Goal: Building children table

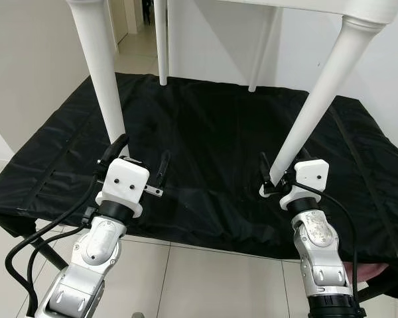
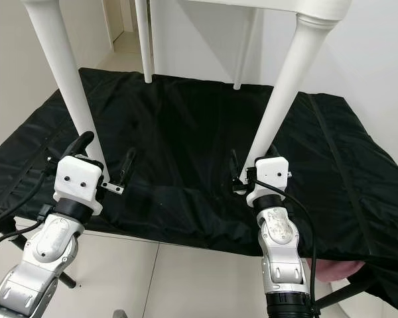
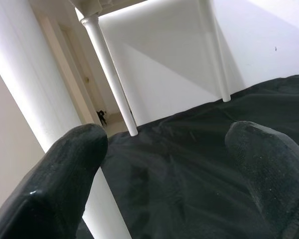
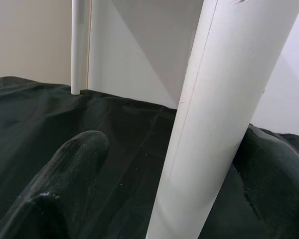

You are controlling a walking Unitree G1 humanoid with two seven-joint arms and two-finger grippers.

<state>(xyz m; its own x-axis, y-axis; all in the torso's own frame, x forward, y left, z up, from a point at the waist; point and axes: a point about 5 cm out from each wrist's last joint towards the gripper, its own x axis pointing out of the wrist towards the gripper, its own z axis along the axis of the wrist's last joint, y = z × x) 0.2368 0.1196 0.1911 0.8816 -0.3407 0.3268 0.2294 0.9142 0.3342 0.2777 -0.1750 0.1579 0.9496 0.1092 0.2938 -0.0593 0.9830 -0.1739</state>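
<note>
Standing on the black cloth (image 1: 212, 139), table (image 1: 358, 8) appears assembled; right gripper (image 1: 283, 173) open around near leg (image 1: 312, 112); left gripper (image 1: 140, 162) spread wide beside another leg (image 1: 105, 79).

A children's table (image 1: 305, 5) stands with its four legs on a cloth-covered desk (image 1: 212, 132). The near left leg (image 1: 106, 86) and near right leg (image 1: 318, 99) come down toward the desk's front edge; the two far legs (image 1: 161, 46) stand at its back, before a wall. The left pincer (image 1: 140, 162) sits just right of the near left leg, one finger beside it. The right pincer (image 1: 278, 173) brackets the near right leg's foot. Floor tiles (image 1: 205, 278) lie in front of the desk.
</note>
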